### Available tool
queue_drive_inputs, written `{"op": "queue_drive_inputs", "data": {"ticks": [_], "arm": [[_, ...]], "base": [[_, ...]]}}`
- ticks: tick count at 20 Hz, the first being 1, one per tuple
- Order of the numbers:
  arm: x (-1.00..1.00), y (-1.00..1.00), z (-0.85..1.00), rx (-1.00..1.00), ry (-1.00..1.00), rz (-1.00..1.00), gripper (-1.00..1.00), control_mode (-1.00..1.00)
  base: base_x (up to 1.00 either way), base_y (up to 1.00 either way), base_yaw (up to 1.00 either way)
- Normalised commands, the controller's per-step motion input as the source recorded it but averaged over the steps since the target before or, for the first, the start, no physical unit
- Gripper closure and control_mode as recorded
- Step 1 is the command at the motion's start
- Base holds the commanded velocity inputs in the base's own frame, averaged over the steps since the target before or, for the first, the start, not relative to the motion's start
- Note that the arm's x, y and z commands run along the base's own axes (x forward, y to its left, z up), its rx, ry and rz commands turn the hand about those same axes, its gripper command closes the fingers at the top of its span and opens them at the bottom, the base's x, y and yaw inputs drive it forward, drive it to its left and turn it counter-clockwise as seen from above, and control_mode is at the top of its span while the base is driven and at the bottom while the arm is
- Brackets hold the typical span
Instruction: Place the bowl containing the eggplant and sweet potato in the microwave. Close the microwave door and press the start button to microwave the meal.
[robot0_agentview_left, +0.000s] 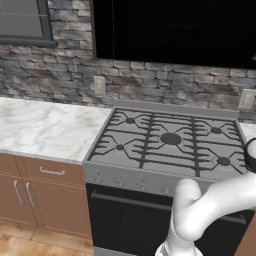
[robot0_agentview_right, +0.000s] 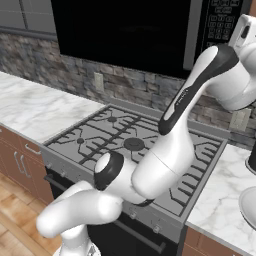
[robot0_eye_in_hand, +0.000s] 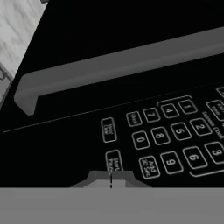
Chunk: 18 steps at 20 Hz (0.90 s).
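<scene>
The black microwave (robot0_agentview_left: 175, 30) hangs above the stove, and its door (robot0_agentview_right: 120, 30) stands shut with the grey bar handle (robot0_eye_in_hand: 122, 65) across it. The keypad panel (robot0_agentview_right: 220, 22) is on its right side. In the hand view the keypad (robot0_eye_in_hand: 175, 135) is very close. My gripper (robot0_eye_in_hand: 111, 178) is shut, its two tips pressed together right below the start button (robot0_eye_in_hand: 113, 161). I cannot tell whether the tips touch it. The white hand (robot0_agentview_right: 244, 31) is raised beside the keypad. The brown bowl, eggplant and sweet potato are hidden from view.
A gas stove (robot0_agentview_left: 170, 140) with black grates sits below the microwave, with an oven door (robot0_agentview_left: 125, 215) under it. Marble counter (robot0_agentview_left: 45, 127) runs to the left. On the right counter (robot0_agentview_right: 220, 200) lie a white dish (robot0_agentview_right: 249, 202) and a dark object (robot0_agentview_right: 252, 159).
</scene>
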Motion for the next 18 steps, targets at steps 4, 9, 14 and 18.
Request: {"op": "queue_drive_inputs", "data": {"ticks": [4, 9, 14, 18], "arm": [[-0.02, 0.06, 0.0, -0.07, 0.0, 0.0, 1.0, -1.0], [-0.01, 0.22, -0.1, -0.09, 0.0, 0.0, 1.0, -1.0], [0.02, 0.25, -0.1, -0.07, 0.0, 0.0, 1.0, -1.0], [0.21, 0.0, 0.0, 0.0, 0.0, -0.06, 1.0, -1.0]], "base": [[0.0, 0.0, 0.0], [0.0, 0.0, 0.0], [0.0, 0.0, 0.0], [0.0, 0.0, 0.0]]}}
